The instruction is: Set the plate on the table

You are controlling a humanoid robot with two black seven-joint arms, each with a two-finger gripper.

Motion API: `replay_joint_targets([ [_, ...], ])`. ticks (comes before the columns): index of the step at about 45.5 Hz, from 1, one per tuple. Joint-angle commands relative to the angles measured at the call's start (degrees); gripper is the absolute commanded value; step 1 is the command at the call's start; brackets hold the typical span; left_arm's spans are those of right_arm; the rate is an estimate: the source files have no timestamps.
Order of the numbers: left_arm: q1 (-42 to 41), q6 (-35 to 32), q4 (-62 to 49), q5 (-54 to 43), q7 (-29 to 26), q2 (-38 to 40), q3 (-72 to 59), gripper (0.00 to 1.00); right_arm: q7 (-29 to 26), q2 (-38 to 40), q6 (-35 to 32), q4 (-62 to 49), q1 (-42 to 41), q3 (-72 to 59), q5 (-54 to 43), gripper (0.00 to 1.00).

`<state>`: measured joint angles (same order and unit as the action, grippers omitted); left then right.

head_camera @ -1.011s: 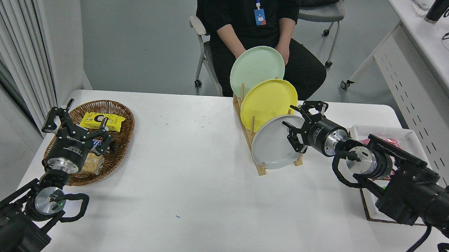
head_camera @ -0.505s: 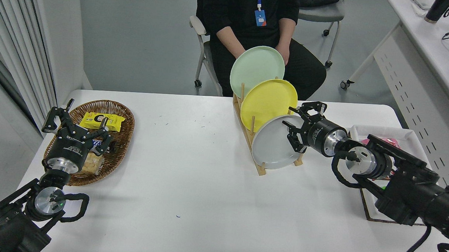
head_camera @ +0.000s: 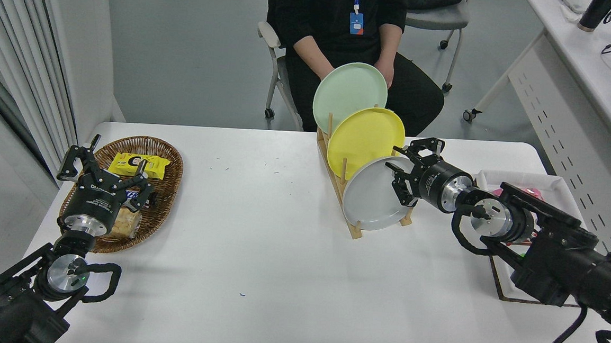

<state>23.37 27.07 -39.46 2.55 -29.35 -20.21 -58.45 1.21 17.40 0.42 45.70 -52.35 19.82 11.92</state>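
1. Three plates stand on edge in a wooden rack [head_camera: 354,228]; the nearest is our item, the grey plate [head_camera: 372,199], leaning in the front slot, not yet lifted.
2. Right gripper [head_camera: 409,170]: we see it at the plate's right rim, fingers partly open on either side of the edge, nothing held. Whether a finger already touches the rim, we cannot tell.
3. Change noted: across the last second the gripper has stayed in place and its fingers have narrowed at the rim; the plate has not shifted. We judge the grasp is being taken, with closing still under way.
4. Yellow plate [head_camera: 366,135] sits just behind the grey one, pale green plate [head_camera: 348,94] behind that. We would watch the upper finger's clearance from the yellow plate.
5. Table [head_camera: 258,253]: broad bare white surface in front of the rack, our likely set-down area.
6. White tray [head_camera: 554,188] lies at the right, beneath the right arm.
7. Wicker basket [head_camera: 166,195] with snack packets, far left.
8. Left gripper [head_camera: 105,165]: parked over the basket, fingers splayed, empty.
9. Person seated at the far side, hands behind the green plate.
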Motion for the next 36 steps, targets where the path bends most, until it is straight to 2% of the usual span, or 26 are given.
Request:
replay_joint_targets([
  [1,0.0,0.0,0.0,0.0,0.0,0.0,0.0,0.98,0.0,0.0,0.0,-0.1,0.0,0.0,-0.1,0.31],
  [36,0.0,0.0,0.0,0.0,0.0,0.0,0.0,0.98,0.1,0.0,0.1,-0.2,0.1,0.2,-0.7,0.21],
])
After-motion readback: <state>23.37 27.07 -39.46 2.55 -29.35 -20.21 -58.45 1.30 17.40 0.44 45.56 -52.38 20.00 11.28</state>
